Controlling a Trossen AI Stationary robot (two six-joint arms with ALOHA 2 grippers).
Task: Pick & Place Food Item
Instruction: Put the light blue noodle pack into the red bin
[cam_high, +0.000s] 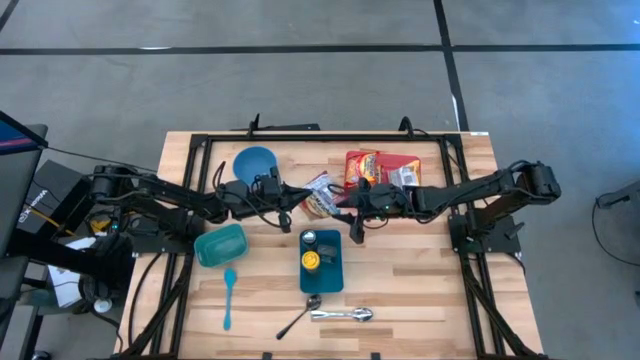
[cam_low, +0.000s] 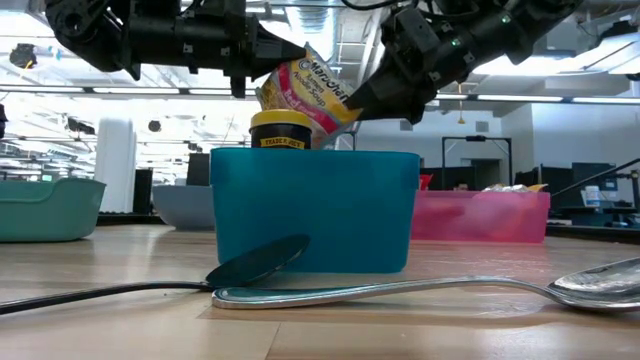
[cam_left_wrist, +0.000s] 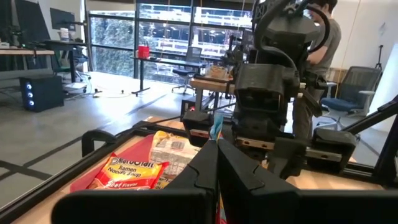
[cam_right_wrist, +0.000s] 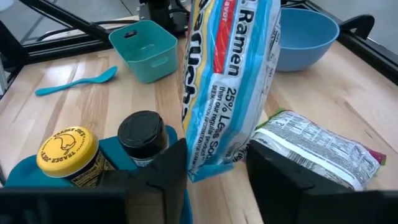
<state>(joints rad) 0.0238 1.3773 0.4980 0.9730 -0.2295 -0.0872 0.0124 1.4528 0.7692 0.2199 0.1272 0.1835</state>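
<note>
A blue and white ramen packet (cam_high: 320, 192) hangs above the table's middle between my two grippers; it also shows in the low view (cam_low: 300, 88) and the right wrist view (cam_right_wrist: 230, 74). My left gripper (cam_high: 297, 197) comes at it from the table's left and is shut on it. My right gripper (cam_high: 346, 203) comes from the right and has the packet's other end between its fingers. Below, a blue tray (cam_high: 335, 278) holds a yellow-lidded jar (cam_right_wrist: 65, 152) and a black-lidded jar (cam_right_wrist: 142, 132). My left gripper pinches a thin edge of the packet (cam_left_wrist: 216, 127) between its two shut fingers, coming about level from the table's left. The packet is lifted clear of the table. My right gripper has the packet's narrow end (cam_right_wrist: 211, 163) between its two fingers (cam_right_wrist: 174, 163), which stand at the end's two side edges. It comes slanting down from the right. The packet stands on end, clear of the tray.
Red ramen packets (cam_high: 375, 165) and a silver packet (cam_right_wrist: 317, 146) lie at the back middle. A blue bowl (cam_high: 255, 163) stands at the back left and a teal container (cam_high: 220, 245) left of the tray. A teal spoon (cam_high: 229, 295) and metal spoons (cam_high: 335, 315) lie near the front.
</note>
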